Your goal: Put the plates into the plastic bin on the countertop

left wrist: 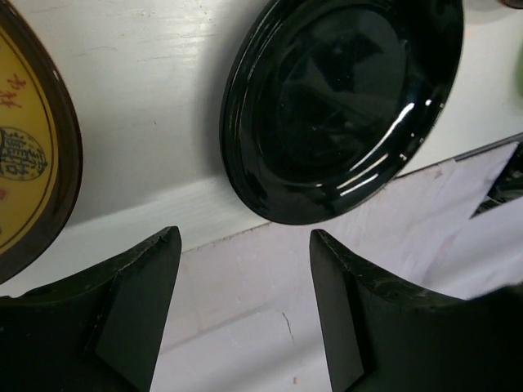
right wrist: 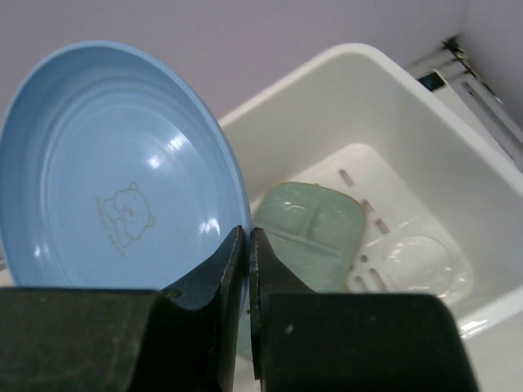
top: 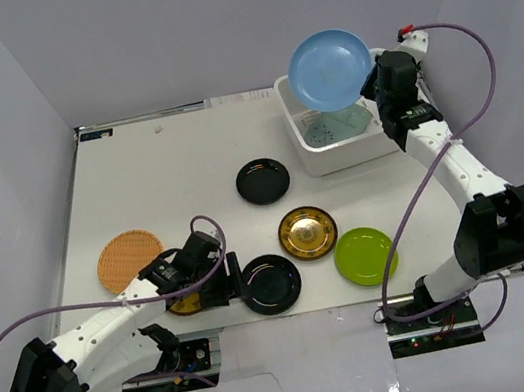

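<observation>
My right gripper (top: 368, 88) is shut on the rim of the light blue plate (top: 329, 70) and holds it tilted on edge above the white plastic bin (top: 299, 139). In the right wrist view the gripper (right wrist: 248, 233) pinches the blue plate (right wrist: 114, 171) over the bin (right wrist: 392, 106), where the pale green squarish plate (right wrist: 315, 233) lies. My left gripper (top: 234, 282) is open and empty, just left of a glossy black plate (top: 271, 283). In the left wrist view its gripper (left wrist: 243, 238) faces that plate (left wrist: 343, 106), apart from it.
On the countertop (top: 168, 182) lie a second black plate (top: 263, 182), the gold plate (top: 308, 232), the lime green plate (top: 365, 256) and the orange woven plate (top: 130, 259). The patterned yellow plate (left wrist: 24, 155) lies partly under my left arm. Grey walls enclose the surface.
</observation>
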Controlling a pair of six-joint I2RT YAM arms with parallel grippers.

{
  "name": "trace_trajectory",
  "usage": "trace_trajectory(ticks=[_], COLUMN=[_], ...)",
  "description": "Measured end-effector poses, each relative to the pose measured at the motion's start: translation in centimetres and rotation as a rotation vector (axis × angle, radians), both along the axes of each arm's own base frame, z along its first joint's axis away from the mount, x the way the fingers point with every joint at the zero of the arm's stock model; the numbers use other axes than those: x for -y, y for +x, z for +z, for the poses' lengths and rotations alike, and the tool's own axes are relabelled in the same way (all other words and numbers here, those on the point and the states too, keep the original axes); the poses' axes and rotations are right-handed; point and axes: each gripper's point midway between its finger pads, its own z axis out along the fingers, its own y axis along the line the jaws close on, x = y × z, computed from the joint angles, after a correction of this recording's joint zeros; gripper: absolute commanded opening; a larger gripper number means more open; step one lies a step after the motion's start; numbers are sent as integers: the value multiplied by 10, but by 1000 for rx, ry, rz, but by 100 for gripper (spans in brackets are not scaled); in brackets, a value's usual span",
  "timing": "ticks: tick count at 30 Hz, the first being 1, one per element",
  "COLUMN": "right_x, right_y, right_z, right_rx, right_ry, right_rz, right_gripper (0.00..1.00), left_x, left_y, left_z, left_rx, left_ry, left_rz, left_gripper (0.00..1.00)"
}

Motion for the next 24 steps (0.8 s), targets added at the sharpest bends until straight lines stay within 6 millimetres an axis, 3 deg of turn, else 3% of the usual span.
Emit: trace_trajectory(ticks=[5,10,11,12,15,17,18,20,21,24], right_x=[49,69,69,67,59,53,49,41,37,22], right_y=[20,24,24,23,22,20,19,10,2,-38], right_z=[-65,-121,-128,-133,-132,-125,-119,-105,-97,-82], right_rx=[-166,-326,-347,-361,-362,-350,-338,-310,-287,-222], right_ry=[-36,-60,-62,-59,-47,-35,-28,-12,0,45], right_rz=[-72,-80,-73,-61,-23,6,24,65,87,164], right_gripper=[8,12,16,36,66,74,77,77,76,66], left_x=[4,8,11,13,20,23,24,25,26,29], left_y=[1,6,8,11,18,22,23,25,25,30], left_z=[-22,-36,-36,-36,-36,-38,-38,-40,-41,-39], left_rx=[-6,-6,0,9,26,39,41,49,51,68], left_ry=[92,127,120,113,93,86,80,73,71,49], left_rz=[-11,-5,-3,1,15,28,33,44,47,66], left_gripper=[74,70,68,66,56,52,44,35,18,0])
